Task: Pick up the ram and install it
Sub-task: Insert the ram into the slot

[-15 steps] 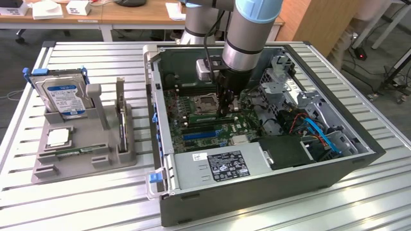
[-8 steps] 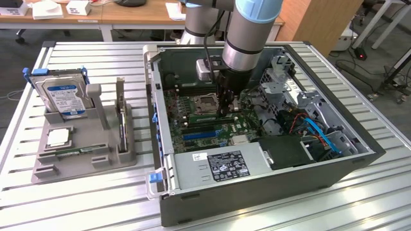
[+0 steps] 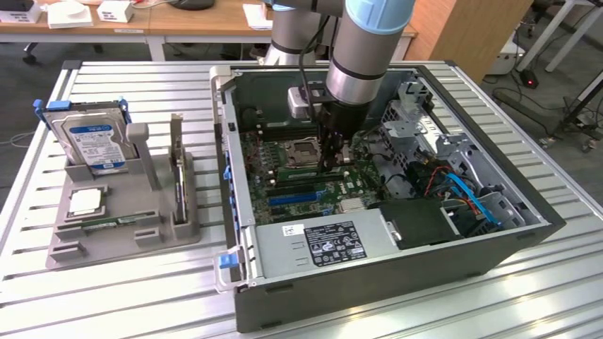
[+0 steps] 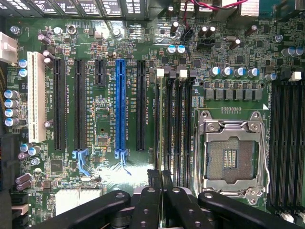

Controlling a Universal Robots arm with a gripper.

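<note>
The robot arm's black two-fingered pincer (image 3: 335, 161) hangs inside the open dark grey computer case (image 3: 377, 300), low over the green motherboard (image 4: 105, 119). In the wrist view its fingertips (image 4: 155, 175) stand nearly together, a narrow stance. I see a thin green board between them, so I judge that it holds the ram. The tips sit just over the near end of the four long black memory slots (image 4: 174, 124), which run lengthwise away from them beside the silver processor socket (image 4: 233, 155).

Another ram (image 3: 115, 223), a thin green circuit-board stick, appears to lie flat in the front groove of the grey plastic holder (image 3: 66, 251) on the slatted metal bench (image 3: 123, 296). It is small in the exterior view, so this is a reading and not a certainty. It lies outside the case, well apart from the pincer and toward the exterior view's left. Its long axis runs roughly across that view. The silver blue-labelled hard drive (image 3: 94, 145) stands behind it in the same holder, and a dark expansion card (image 3: 177, 162) stands upright between this other ram and the case.

As things lie, the pick-up is done.
</note>
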